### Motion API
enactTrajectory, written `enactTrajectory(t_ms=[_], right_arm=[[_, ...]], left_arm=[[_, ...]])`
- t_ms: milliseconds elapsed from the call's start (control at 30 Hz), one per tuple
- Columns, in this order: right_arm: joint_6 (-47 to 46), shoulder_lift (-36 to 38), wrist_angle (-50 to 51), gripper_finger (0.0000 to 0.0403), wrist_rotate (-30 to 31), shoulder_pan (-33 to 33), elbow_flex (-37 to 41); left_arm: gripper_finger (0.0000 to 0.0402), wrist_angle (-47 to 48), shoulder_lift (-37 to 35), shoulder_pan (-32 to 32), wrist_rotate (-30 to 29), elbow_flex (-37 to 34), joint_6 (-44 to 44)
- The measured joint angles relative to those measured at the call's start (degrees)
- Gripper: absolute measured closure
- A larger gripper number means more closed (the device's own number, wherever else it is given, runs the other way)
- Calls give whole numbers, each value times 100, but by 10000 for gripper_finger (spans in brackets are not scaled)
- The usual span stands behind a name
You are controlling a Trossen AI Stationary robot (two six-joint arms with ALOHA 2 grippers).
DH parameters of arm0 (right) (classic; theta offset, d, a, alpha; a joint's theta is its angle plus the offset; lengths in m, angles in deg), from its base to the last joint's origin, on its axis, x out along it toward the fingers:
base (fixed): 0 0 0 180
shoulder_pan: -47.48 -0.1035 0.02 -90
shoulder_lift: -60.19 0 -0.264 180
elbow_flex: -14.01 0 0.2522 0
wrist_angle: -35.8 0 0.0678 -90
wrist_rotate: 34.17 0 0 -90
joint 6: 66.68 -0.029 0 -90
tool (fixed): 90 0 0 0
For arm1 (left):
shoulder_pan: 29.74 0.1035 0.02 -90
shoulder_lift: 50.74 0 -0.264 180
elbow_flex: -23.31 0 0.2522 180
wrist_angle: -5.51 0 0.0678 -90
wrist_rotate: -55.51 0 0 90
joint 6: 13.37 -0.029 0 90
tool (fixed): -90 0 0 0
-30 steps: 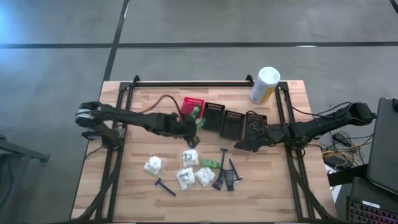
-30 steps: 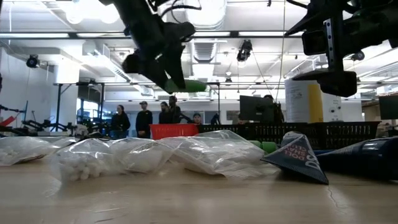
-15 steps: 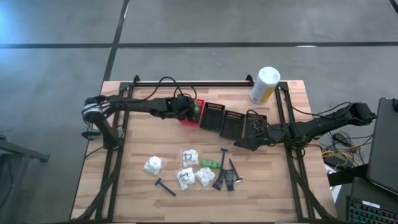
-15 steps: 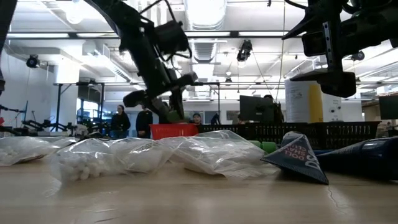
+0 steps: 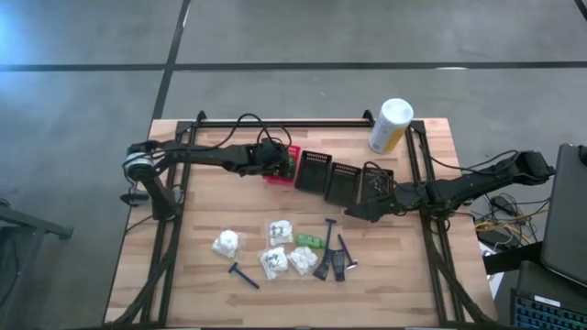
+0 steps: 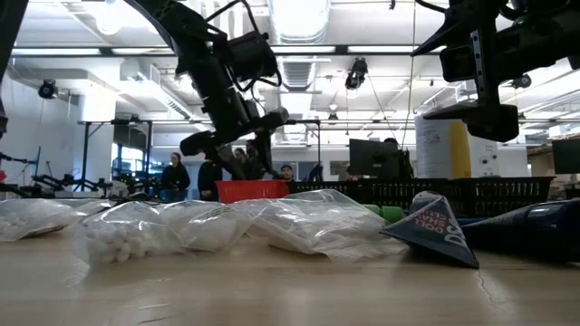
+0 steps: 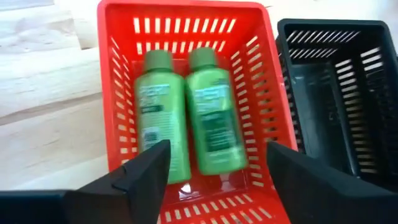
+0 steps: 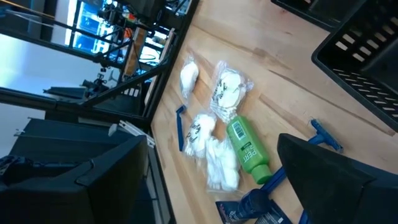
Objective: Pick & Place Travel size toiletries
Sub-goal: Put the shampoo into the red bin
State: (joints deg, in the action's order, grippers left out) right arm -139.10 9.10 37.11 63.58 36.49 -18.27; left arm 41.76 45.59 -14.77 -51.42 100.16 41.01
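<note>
My left gripper [image 5: 278,166] [image 7: 214,186] hovers open above the red slotted basket [image 5: 286,152] [image 7: 266,118]. Two green bottles [image 7: 160,112] [image 7: 214,109] lie side by side on the basket floor, below the gap between the fingers. Another green bottle [image 5: 307,241] [image 8: 247,151], white crinkly pouches [image 5: 275,261] [image 8: 227,87], blue-handled razors [image 5: 244,275] [image 8: 180,127] and dark flat sticks [image 5: 337,264] lie on the table's near half. My right gripper [image 5: 353,214] hangs above the table, just right of this pile.
Three black slotted baskets [image 5: 316,171] [image 5: 345,182] [image 5: 374,181] stand in a row right of the red one. A white-and-yellow canister [image 5: 390,126] stands near the far right corner. A black rail [image 5: 275,124] runs along the far edge. People stand beyond the table [image 6: 210,172].
My left gripper carried a green bottle from above the table's middle toward the far edge, came down over the red basket and let go. That bottle now lies in the basket beside the other one.
</note>
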Motion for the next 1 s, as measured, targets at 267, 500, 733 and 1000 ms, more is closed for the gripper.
enactTrajectory(t_ms=[267,500,733,1000], right_arm=[[76,0,7,46,-30,-1,0],[83,0,17,52,-44,-1,0],[83,0,31,72,-44,-1,0],[85,0,100,65,-145,-1,0]], left_arm=[[133,-207,-345,-688,1728,275,-2588],[144,-343,-293,-1941,1630,304,-4669],[157,-1540,409,-2507,783,304,-4942],[163,-2035,1079,-2673,1039,406,-4393]])
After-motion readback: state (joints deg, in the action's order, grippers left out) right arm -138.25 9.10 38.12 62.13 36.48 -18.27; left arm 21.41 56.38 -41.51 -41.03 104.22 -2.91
